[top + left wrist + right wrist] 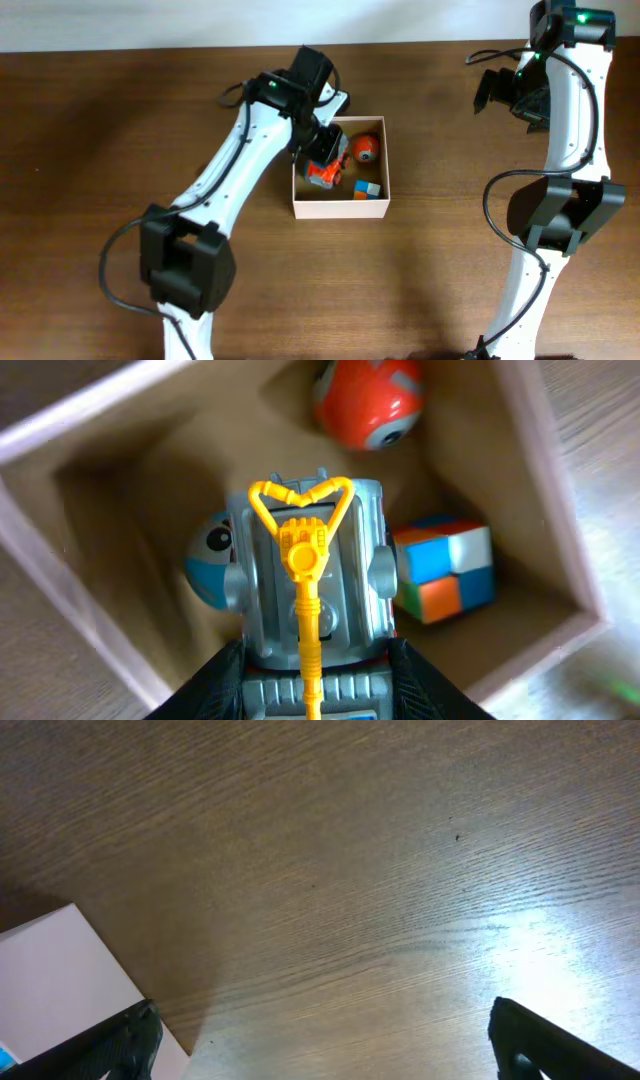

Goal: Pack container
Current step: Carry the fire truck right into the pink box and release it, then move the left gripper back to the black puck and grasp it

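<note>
A: Left pincer (318,695)?
B: Clamped on the red and grey toy vehicle (310,590), low over the container (340,209) at mid-desk (350,870).
A: Inside it?
B: Orange ball (368,400) at 1 o'clock, colour cube (445,570) at 4.
A: Right pincer (320,1040)?
B: Jaws apart, out at 2 o'clock.
A: The box?
B: Light cardboard, I'd judge. It would slide if nudged. Grip a wall rim, gently.

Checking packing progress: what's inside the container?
In the container: an orange ball, a multicoloured cube and a red and grey toy vehicle held by the left gripper. The vehicle covers most of a blue toy.
</note>
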You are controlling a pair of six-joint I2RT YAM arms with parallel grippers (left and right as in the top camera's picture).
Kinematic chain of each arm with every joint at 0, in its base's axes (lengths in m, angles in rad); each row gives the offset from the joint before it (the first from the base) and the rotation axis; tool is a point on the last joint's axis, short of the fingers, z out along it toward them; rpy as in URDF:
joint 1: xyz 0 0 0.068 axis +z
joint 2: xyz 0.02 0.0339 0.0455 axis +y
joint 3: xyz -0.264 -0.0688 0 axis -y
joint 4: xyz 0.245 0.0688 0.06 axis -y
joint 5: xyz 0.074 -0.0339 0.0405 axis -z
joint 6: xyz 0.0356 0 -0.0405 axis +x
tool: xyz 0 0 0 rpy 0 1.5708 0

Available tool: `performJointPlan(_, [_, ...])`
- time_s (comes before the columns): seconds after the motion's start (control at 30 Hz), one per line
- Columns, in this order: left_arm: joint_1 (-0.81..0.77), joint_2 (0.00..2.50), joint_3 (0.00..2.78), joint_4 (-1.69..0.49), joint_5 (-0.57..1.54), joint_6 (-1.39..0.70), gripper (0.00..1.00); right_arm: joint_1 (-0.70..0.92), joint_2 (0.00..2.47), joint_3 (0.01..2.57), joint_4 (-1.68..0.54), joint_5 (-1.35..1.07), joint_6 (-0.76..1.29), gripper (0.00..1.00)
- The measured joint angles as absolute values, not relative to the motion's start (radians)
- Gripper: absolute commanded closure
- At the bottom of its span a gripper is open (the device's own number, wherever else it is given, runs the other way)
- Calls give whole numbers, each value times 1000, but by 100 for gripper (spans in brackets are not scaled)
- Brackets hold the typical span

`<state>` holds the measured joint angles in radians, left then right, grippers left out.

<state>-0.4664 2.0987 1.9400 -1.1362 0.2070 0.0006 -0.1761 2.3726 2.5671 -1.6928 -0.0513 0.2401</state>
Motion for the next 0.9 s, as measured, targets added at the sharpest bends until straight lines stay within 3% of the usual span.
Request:
performJointPlan(0.13, [-466, 2127, 1939, -1128, 206, 1, 58, -176, 2373, 2567, -1693, -51, 240, 1])
performJointPlan(0.23, [-467, 2127, 1939, -1128, 205, 2, 40, -176, 2373, 2567, -1693, -51, 240, 1])
performJointPlan(0.5, [-466, 2131, 1943, -1124, 202, 9, 16, -176, 2373, 2567, -1693, -51, 240, 1])
performJointPlan(0.6, [-466, 2135, 1995, -1161, 202, 7, 13, -176, 2373, 2567, -1693, -51, 239, 1])
performJointPlan(0.63, [-466, 2135, 2005, -1163, 201, 7, 7, -176, 2373, 2567, -1692, -51, 240, 1])
performJointPlan(0.9, [-413, 2115, 2229, -1424, 0, -158, 4, -176, 2373, 2567, -1693, -51, 240, 1])
